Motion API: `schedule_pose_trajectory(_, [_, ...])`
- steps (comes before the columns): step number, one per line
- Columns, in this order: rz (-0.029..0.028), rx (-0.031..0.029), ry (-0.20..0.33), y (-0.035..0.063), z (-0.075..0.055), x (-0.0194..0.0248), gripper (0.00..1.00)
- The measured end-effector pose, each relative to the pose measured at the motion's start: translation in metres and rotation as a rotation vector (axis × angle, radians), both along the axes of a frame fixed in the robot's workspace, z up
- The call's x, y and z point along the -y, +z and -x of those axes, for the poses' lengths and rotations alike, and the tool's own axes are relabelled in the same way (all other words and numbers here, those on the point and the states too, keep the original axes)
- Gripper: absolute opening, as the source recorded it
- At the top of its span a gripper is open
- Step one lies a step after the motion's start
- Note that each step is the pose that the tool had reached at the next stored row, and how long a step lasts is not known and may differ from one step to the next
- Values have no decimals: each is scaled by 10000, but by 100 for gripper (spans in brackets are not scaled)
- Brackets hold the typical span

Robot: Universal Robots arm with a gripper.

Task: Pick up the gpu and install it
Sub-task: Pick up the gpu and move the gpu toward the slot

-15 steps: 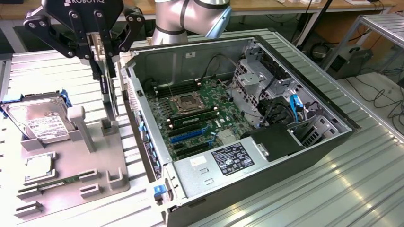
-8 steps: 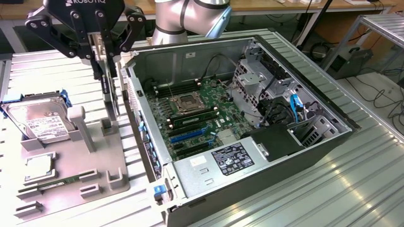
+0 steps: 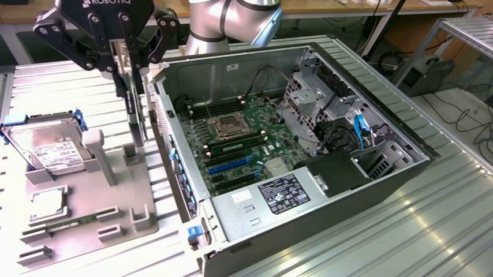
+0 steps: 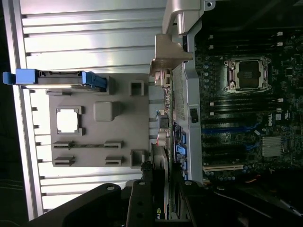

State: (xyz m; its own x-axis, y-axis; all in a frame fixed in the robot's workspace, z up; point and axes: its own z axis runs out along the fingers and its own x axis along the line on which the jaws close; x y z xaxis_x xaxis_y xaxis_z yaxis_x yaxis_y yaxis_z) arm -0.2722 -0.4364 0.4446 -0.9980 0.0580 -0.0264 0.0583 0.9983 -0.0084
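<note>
The gpu (image 3: 135, 109) hangs on edge as a thin dark card with a silver metal end. My gripper (image 3: 129, 68) is shut on its upper part, at the exterior view's upper left. The card's lower end hangs well above the posts of the grey fixture (image 3: 115, 196), just outside the open computer case's (image 3: 400, 173) side wall. It does not touch the posts. In the wrist view the gpu (image 4: 163, 123) runs edge-on away from my gripper (image 4: 163, 191), between the fixture (image 4: 94, 137) and the case wall.
On the fixture rest a hard drive (image 3: 46, 149) in a blue caddy, a processor chip (image 3: 48, 202) and a green memory stick (image 3: 73, 224). Inside the case lies the motherboard (image 3: 239, 144) with its blue card slots (image 3: 231, 164). A drive cage (image 3: 316, 98) and cables stand beside it.
</note>
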Motion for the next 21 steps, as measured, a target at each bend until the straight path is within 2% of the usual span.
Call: schedule_pose_trajectory(21, [24,0,0,-20,-75,0,26])
